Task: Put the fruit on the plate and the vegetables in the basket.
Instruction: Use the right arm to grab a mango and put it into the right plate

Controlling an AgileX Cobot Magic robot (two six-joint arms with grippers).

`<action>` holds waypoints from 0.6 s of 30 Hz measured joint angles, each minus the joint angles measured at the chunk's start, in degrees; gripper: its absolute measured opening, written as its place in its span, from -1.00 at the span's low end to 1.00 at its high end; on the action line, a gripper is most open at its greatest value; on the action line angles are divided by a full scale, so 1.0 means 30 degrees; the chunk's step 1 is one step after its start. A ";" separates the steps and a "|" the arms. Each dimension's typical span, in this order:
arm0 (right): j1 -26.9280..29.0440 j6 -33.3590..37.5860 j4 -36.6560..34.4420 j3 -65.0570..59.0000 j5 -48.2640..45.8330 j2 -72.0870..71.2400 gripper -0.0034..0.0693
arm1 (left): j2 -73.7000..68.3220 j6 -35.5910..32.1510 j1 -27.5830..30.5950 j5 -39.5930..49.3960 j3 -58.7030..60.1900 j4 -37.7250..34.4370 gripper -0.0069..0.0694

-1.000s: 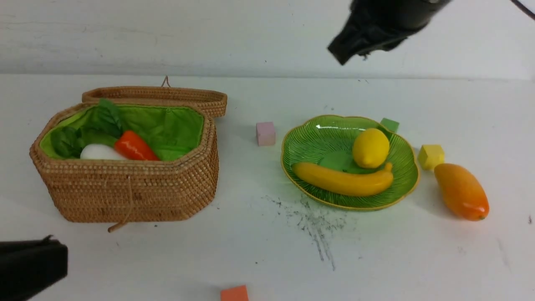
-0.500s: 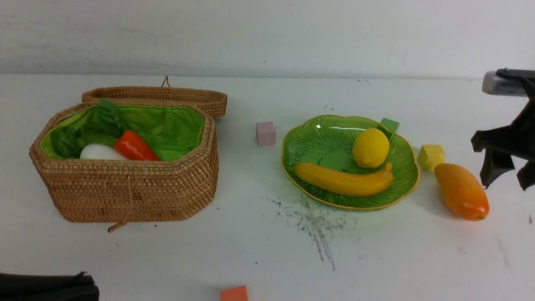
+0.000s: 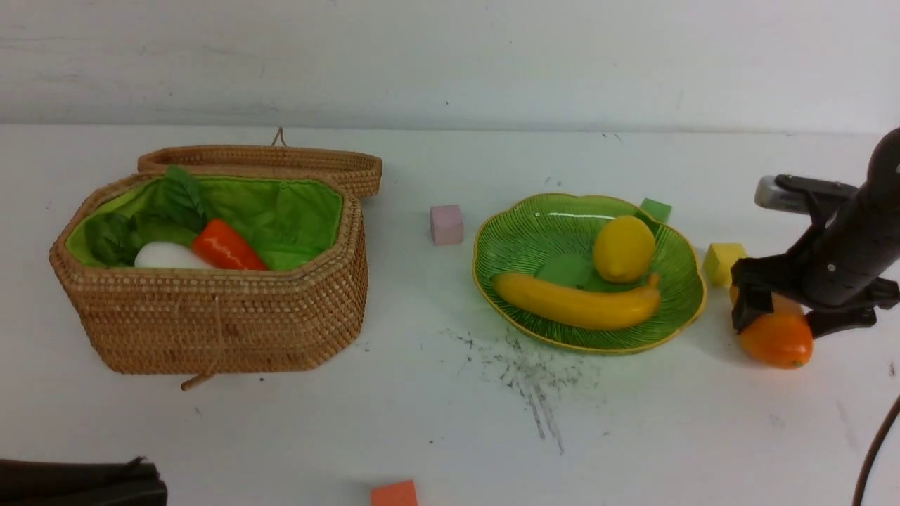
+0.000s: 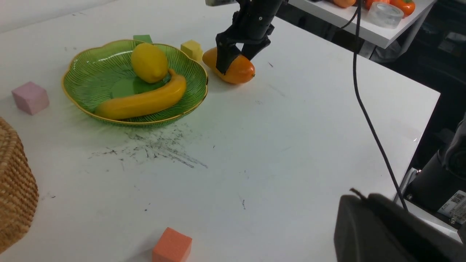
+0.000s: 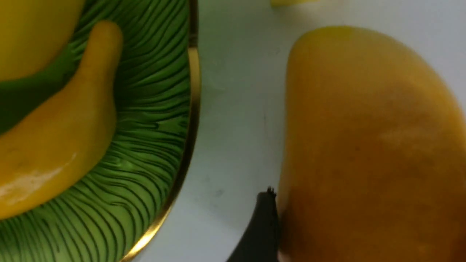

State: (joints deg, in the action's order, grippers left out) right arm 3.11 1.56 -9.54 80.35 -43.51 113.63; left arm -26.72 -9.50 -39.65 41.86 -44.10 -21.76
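We count three glossy toy fruits. Two lie in the plate [image 3: 675, 309], a shallow green dish with fine ribs and a wavy gold rim: a round lemon [image 3: 623, 249] and a long curved banana [image 3: 576, 303] that touches the lemon at its tip. The third, an oval orange-yellow mango [image 3: 777, 339], lies on the white desk [image 3: 422, 414] just beside the plate, on its right.

The right pincer [image 3: 801, 318] stands over the mango with its jaws spread wide, one black finger [image 5: 260, 233] at the flank nearest the plate, the other on the far side. We cannot tell whether the fingers press the skin, and the mango rests on the desk.

In the basket [image 3: 211, 323], an octagonal woven wicker box lined with bright green cloth, well to the left of the plate, we see a red pepper [image 3: 226, 246], a white radish [image 3: 167, 256] and dark green leaves [image 3: 140, 221]. Its wicker lid [image 3: 281, 160] is thrown back behind it.

We count four small matte cubes around the plate: pink [image 3: 447, 224] to its left, green [image 3: 655, 209] behind it, yellow [image 3: 724, 261] to its right, orange [image 3: 394, 493] well in front.

The left pincer [image 4: 386, 233] is a dark blurred mass; its jaws are closed on nothing we can see.
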 joint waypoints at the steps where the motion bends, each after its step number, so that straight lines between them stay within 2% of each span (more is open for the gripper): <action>1: 0.0000 0.0102 -0.0039 0.0000 0.0062 0.0199 0.87 | 0.0000 0.0000 0.0000 0.0000 0.0000 0.0000 -0.77; 7: 0.0000 0.0850 -0.0448 0.0000 0.0056 0.0760 0.69 | 0.0000 0.0000 0.0000 -0.0017 0.0000 0.0000 -0.77; 15: 0.0007 0.0853 -0.0722 0.1528 -0.1950 -0.0047 0.69 | 0.0000 0.0000 0.0000 -0.0040 0.0000 0.0000 -0.75; 18: -0.0383 0.1093 -0.2631 0.3187 -0.2871 -0.1369 0.69 | 0.0000 0.0000 0.0000 -0.0478 0.0000 0.0243 -0.74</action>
State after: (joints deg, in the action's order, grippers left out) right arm 1.96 4.84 -17.43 89.91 -52.12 109.52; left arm -26.72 -9.50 -39.65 40.43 -44.10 -21.03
